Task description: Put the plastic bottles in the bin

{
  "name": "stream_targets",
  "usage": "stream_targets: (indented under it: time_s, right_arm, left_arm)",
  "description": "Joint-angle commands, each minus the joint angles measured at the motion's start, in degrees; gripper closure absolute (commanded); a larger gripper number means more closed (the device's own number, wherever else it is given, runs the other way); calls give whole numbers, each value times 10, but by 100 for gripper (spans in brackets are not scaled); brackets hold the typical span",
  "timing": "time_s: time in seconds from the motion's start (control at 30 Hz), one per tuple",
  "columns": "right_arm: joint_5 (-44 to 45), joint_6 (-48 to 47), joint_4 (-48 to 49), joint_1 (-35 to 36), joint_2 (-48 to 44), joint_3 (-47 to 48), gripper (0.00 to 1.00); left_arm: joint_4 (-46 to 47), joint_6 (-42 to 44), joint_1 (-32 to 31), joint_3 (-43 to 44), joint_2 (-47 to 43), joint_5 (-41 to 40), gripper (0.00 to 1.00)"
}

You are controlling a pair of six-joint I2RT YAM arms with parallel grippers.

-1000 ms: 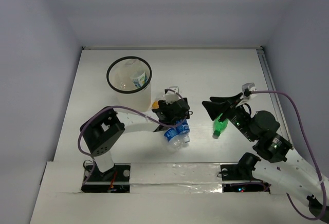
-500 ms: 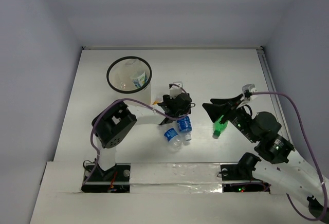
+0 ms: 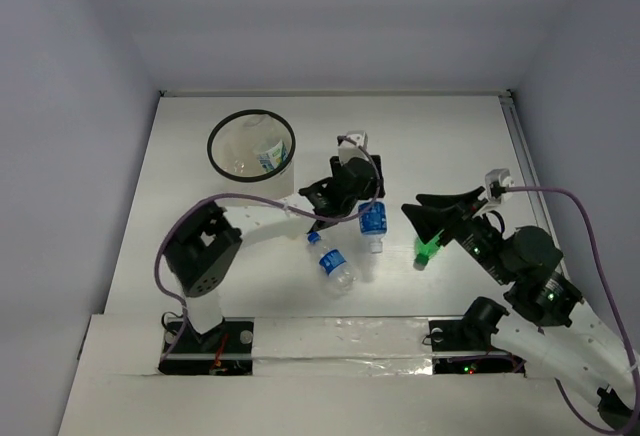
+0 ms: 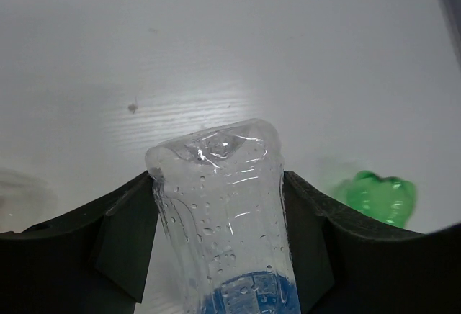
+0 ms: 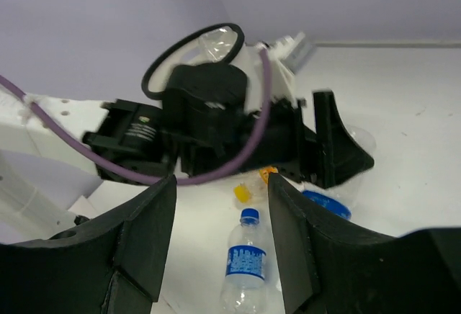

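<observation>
Left gripper [image 4: 220, 184] clamps a blue-labelled clear bottle [image 4: 222, 217]
Right gripper [image 5: 222, 184] — fingers apart, nothing between them — by the green bottle [image 3: 428, 248].

Clear bottle [image 4: 223, 213] gripped; green bottle [image 3: 428, 248] lying; bin [image 3: 250, 112] upright

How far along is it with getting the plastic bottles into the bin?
One labelled bottle already sits in the bin. The left jaws are closed on a blue-label bottle. Still to go: another blue-capped bottle lying on the table, and the green bottle beside the open right jaws; something orange shows near the left arm.
</observation>
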Motion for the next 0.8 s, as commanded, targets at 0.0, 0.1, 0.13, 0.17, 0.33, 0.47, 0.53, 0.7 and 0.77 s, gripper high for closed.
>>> stream_targets:
  time_s: [0.0,0.1,0.13,0.17,0.33,0.47,0.53,0.7,0.77]
  right_arm:
    - [-8,0,15,4,-24,7,41]
    - [-12,0,27,4,-40,-1,41]
    - [-14,0,36,4,-42,-4,41]
    - [-16,1,40,4,-41,-7,41]
    - [-45,16,91,4,-23,-30,41]
    - [-59,22,123,4,-5,-46,41]
    - [-65,24,136,4,3,-52,41]
    - [-65,26,150,4,12,-65,41]
    - [-81,26,153,4,11,-68,41]
  left_arm:
    - [69,41,2,29,-116,-7,59]
    - [74,72,20,44,-179,-21,59]
    - [74,78,28,47,-211,-31,59]
    - [74,84,38,50,-226,-37,59]
    - [67,120,128,55,-313,-64,59]
    - [88,195,218,36,-351,-135,59]
    - [100,235,245,20,-365,-157,59]
    - [173,323,315,-9,-375,-207,58]
    - [223,388,320,-18,-371,-244,58]
